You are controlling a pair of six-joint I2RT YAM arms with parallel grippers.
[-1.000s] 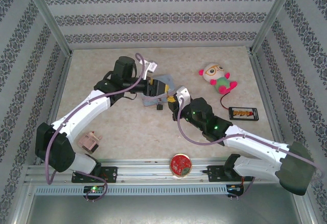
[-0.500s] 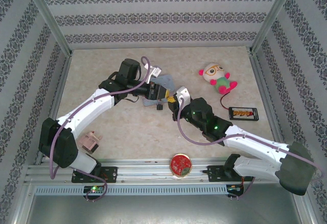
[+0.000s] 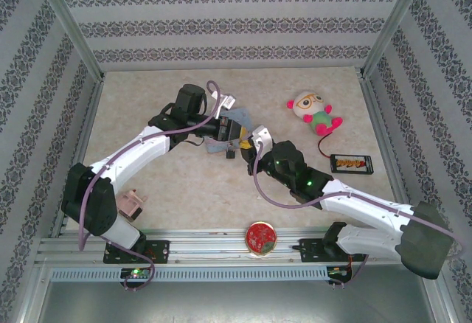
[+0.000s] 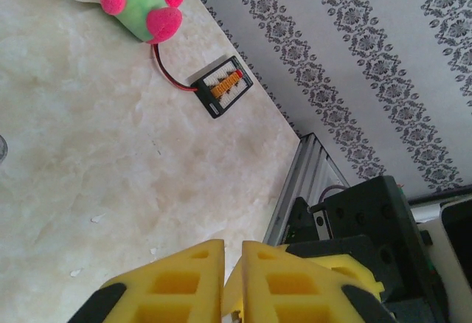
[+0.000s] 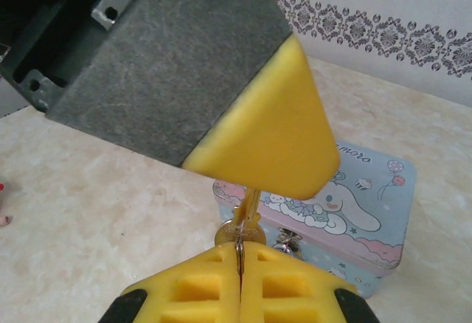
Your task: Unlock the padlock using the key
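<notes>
Two grippers meet at the key (image 5: 248, 216) — surely light, stiff and slippery, best pinched flat across its head — right gripper (image 5: 240, 253) clamped on its lower end, left gripper (image 4: 233, 253) at a narrow slit above it, while the padlock (image 5: 286, 245) hangs just behind on the tin (image 5: 354, 190) front.

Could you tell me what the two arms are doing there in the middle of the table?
Both arms meet over the light-blue cartoon tin mid-table. The right gripper is shut on the small key, holding it close by the tin. The left gripper reaches in from above, its fingers not quite closed at the key's upper end, so it seems about to grip it too, like a handover. The padlock hangs at the tin's front; the key is not in it yet.
</notes>
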